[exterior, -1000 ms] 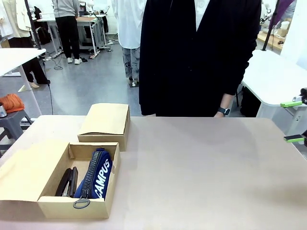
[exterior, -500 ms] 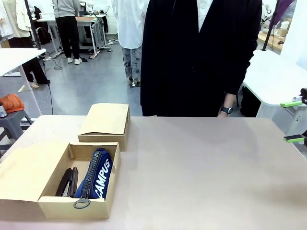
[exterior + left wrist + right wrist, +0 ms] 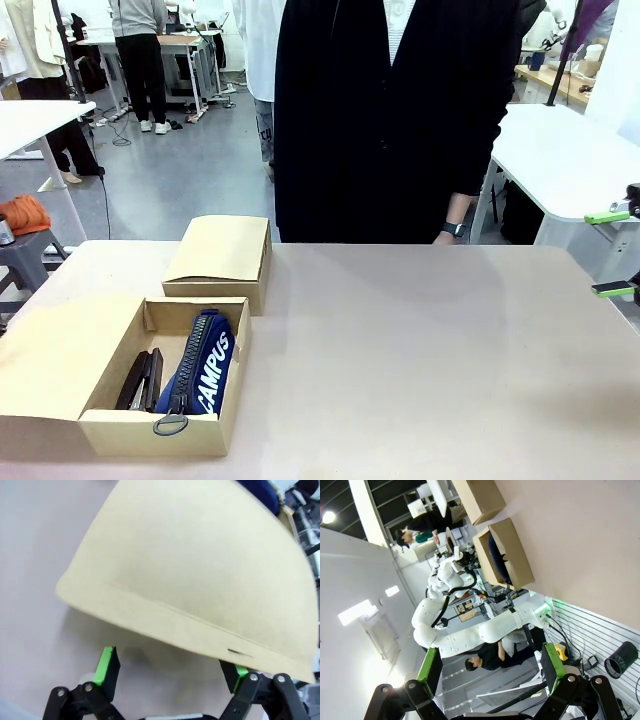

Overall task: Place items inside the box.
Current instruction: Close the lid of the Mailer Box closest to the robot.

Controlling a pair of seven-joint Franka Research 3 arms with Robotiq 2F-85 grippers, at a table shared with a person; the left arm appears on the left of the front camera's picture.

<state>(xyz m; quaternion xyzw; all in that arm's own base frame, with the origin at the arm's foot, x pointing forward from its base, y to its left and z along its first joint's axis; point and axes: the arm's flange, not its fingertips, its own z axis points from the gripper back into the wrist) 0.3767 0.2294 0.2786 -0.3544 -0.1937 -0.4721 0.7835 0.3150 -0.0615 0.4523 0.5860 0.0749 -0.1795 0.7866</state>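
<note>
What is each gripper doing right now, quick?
Left gripper: open, empty, at the box flap.
Right gripper: open, empty.

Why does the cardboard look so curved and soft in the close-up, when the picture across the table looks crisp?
Left wrist view: the wide lens sits very close, so the flat box flap bulges like a dome and is slightly soft, casting a shadow between the open claw tips. Front view: even room light, the open box and navy pouch sharp. Right wrist view: tilted sideways, with bright ceiling-lamp glare.
</note>
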